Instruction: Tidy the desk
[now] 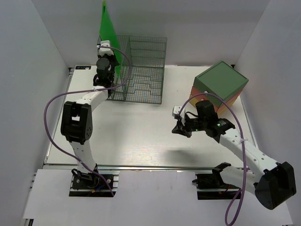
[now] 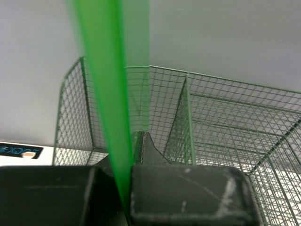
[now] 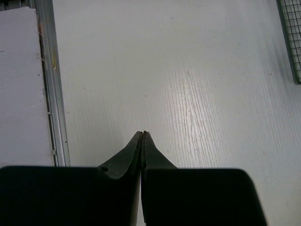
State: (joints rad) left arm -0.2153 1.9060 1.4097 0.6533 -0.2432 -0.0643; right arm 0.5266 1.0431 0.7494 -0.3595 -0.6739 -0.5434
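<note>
My left claw (image 2: 134,155) is clamped on a green folder (image 1: 110,28) that stands upright, its lower edge down in the left end of the rack (image 1: 141,70) just ahead. My right claw (image 3: 142,136) is pinched closed and empty, with the desk (image 3: 188,70) right beneath it and a green-topped box (image 1: 220,84) behind

The white ribbed table (image 1: 141,136), edged with aluminium rails, carries a green wire-mesh rack (image 1: 146,70) at its far side left of centre, a green-topped box (image 1: 221,82) with orange sides at the far right corner, and a small dark label (image 1: 83,68) at the far left corner.
</note>
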